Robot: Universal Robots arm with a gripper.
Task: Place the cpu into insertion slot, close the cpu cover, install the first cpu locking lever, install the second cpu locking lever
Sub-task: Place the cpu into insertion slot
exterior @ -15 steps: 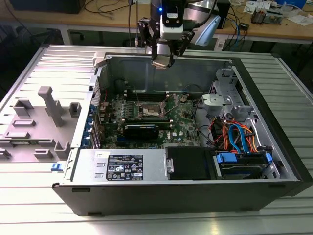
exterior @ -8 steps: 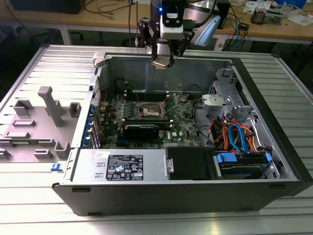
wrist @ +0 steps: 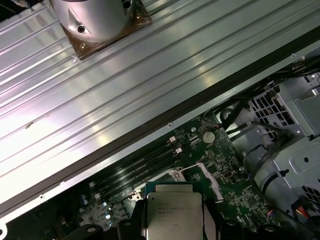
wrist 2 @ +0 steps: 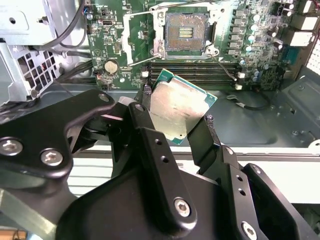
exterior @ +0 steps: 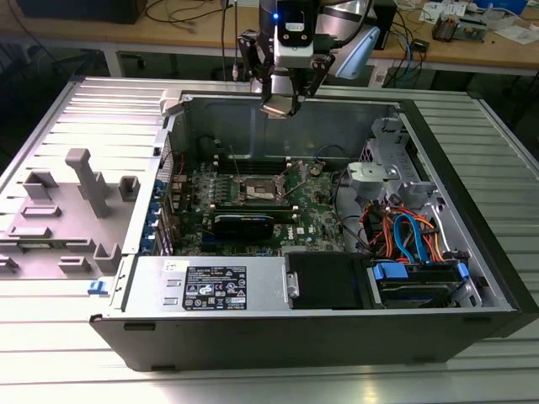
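Note:
My gripper [exterior: 280, 108] hangs above the back wall of the open computer case [exterior: 253, 332], over the motherboard. It is shut on the cpu [wrist 2: 177, 107], a flat square chip with a silver-grey top and green edge, held tilted between the black fingers [wrist 2: 150, 135]. The cpu [wrist: 172, 215] shows in both wrist views. Below it on the green board lies the insertion slot [wrist 2: 186, 31], uncovered, its dark contact field inside a silvery rim. In the exterior view the insertion slot [exterior: 257, 189] sits at the board's middle. Thin wire levers [wrist 2: 222, 64] stand loose beside it.
Long black memory slots [wrist 2: 190, 72] run beside the socket, with a round coin battery [wrist 2: 110, 65] nearby. A black card [exterior: 242, 225], a power supply [exterior: 210, 286] and a drive cage with coloured cables [exterior: 404, 236] fill the case. Grey fixtures [exterior: 84, 181] stand on the exterior view's left.

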